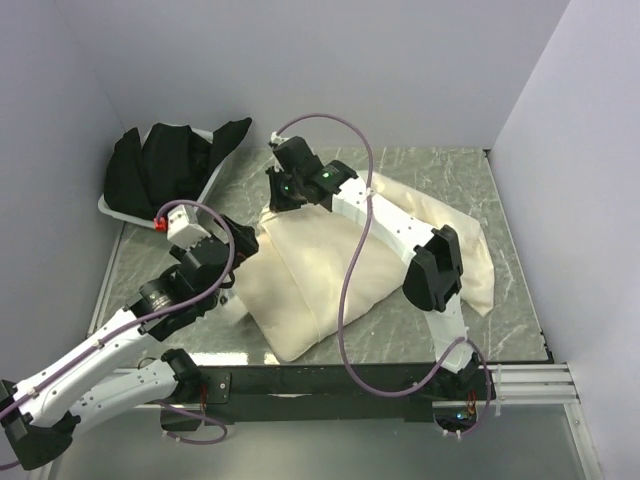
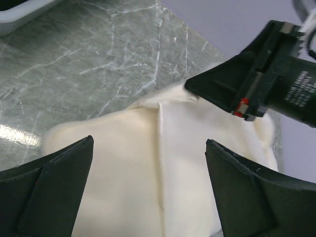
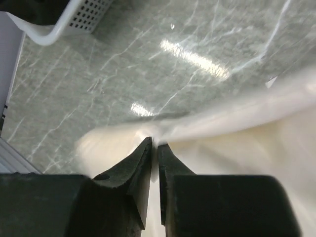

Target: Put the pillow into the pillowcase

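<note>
The pillowcase (image 1: 305, 290) is lying in the middle of the tabletop (image 1: 510, 320), a smooth cream slab of cloth with one lengthwise fold running down it. The pillow (image 1: 455, 230), as far as can be judged, is the puffier, wrinkled cream mass lying against the pillowcase's far right side. Where one ends and the other begins is not showing clearly.

The right gripper (image 3: 154, 144) is reaching to the pillowcase's far left corner. Its jaws are standing almost together with only a thin slit between them, the tips at the cloth's edge. Whether a fold is caught there cannot be told, as the cloth is blurring at the tips. The left gripper (image 2: 148, 187) is hovering over the pillowcase's left edge with its jaws spread wide and nothing between them. A mauve cable (image 1: 350, 270) is trailing across the pillowcase from the right arm.

The tabletop is showing as glossy grey-green stone patterning with white veins, and it is catching bright streaks of light at its front edge, by the pillowcase's near left side. Plain pale walls (image 1: 380, 70) are closing it in on the far side and on both flanks.

Well to the far left of the pillowcase, a white perforated basket (image 1: 108, 208) is sitting in the corner, and a bundled black cloth (image 1: 165, 165) is filling it and spilling over its rim.
</note>
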Robot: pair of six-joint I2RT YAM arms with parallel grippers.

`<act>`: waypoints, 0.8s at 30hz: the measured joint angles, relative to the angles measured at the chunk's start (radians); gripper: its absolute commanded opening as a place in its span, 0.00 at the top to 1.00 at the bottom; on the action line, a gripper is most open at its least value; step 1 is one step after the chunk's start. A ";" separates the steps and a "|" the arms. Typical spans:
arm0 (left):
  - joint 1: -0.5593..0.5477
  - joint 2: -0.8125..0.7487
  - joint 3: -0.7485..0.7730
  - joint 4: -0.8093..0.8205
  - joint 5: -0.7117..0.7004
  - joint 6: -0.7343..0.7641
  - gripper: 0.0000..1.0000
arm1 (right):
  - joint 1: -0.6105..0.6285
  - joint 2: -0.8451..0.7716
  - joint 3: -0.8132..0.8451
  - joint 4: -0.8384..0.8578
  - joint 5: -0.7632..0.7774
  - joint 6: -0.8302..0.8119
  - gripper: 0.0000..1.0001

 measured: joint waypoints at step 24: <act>0.055 -0.292 -0.672 0.247 0.368 -0.368 0.03 | 0.298 -0.460 -0.853 0.201 0.276 -0.001 0.34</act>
